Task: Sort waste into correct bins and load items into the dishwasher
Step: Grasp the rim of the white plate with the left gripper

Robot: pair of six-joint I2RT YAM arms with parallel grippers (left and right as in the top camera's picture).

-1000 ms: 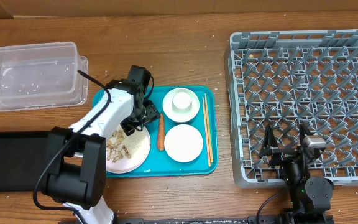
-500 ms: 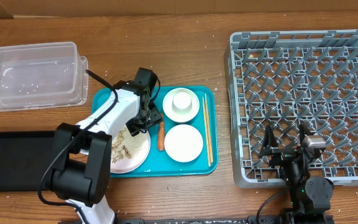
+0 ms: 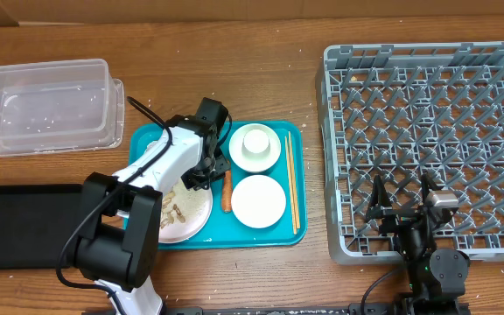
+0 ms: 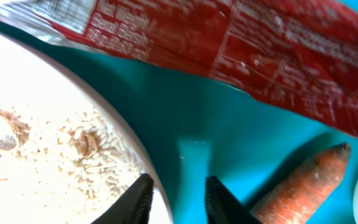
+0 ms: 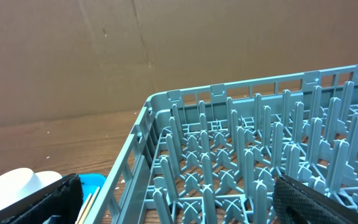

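Though apart, carrot (image 4: 303, 183) beside left pincer (image 4: 178, 199)

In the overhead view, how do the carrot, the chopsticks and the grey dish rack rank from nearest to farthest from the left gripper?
1. Carrot, just right of the left gripper, on the teal tray.
2. Chopsticks, at the tray's right edge.
3. Grey dish rack, far right, off the tray.

Bright, even light; the left wrist close-up blurs the red snack wrapper (image 4: 241, 43).
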